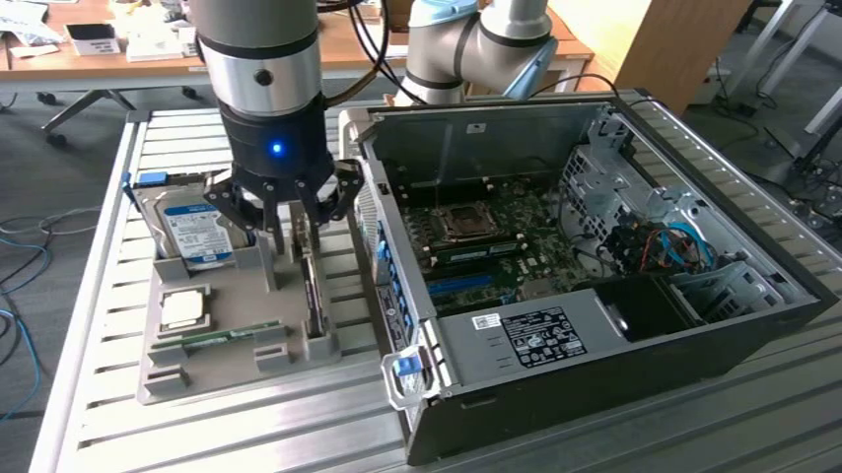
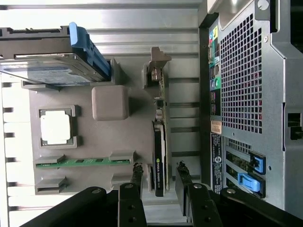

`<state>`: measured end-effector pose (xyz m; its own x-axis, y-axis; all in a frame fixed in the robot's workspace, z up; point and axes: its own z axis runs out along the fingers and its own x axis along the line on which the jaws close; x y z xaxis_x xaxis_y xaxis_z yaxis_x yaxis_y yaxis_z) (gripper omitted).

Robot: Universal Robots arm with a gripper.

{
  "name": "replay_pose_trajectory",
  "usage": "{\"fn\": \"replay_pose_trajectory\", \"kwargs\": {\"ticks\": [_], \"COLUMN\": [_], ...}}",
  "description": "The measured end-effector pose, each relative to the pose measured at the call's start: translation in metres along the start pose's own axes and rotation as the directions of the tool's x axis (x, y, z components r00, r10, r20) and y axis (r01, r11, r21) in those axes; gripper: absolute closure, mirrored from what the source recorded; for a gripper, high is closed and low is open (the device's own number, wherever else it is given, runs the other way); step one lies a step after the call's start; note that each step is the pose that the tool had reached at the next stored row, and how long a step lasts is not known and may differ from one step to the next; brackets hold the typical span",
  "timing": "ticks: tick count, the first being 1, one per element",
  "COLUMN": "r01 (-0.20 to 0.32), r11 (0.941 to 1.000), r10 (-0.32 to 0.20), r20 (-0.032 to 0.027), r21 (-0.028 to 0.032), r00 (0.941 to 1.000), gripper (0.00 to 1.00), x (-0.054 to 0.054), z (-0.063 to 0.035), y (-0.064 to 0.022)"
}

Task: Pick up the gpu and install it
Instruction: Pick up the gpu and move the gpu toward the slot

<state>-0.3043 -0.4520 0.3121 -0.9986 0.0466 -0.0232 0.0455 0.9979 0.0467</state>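
Note:
The gpu (image 1: 314, 296) stands on its edge in a slot of the grey holder tray (image 1: 211, 379), a thin green card with a black cooler and a silver bracket at its far end. My gripper (image 1: 292, 235) hangs straight above it. In the wrist view the gpu (image 2: 159, 151) runs between my two fingertips (image 2: 137, 172), with a gap on each side. The gripper (image 2: 159, 171) is open and straddles the card's cooler end without touching it.
On the same tray (image 2: 137, 94) sit a hard drive (image 1: 195, 232), a processor chip (image 1: 181, 308) and a narrow memory stick (image 1: 217, 337). The open computer case (image 1: 736, 207) lies close on the exterior view's right, motherboard (image 1: 500, 227) exposed. Slatted metal table underneath.

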Motion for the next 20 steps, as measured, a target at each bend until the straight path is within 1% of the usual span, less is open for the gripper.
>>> {"fn": "replay_pose_trajectory", "kwargs": {"ticks": [11, 20], "r01": [0.000, 0.000], "r11": [1.0000, 1.0000], "r10": [0.000, 0.000], "r20": [0.0001, 0.0001], "r21": [0.0000, -0.0001], "r00": [1.0000, 1.0000], "gripper": [0.58, 0.58], "x": [0.000, -0.001], "z": [0.0101, 0.0120], "y": [0.0010, 0.0016]}}
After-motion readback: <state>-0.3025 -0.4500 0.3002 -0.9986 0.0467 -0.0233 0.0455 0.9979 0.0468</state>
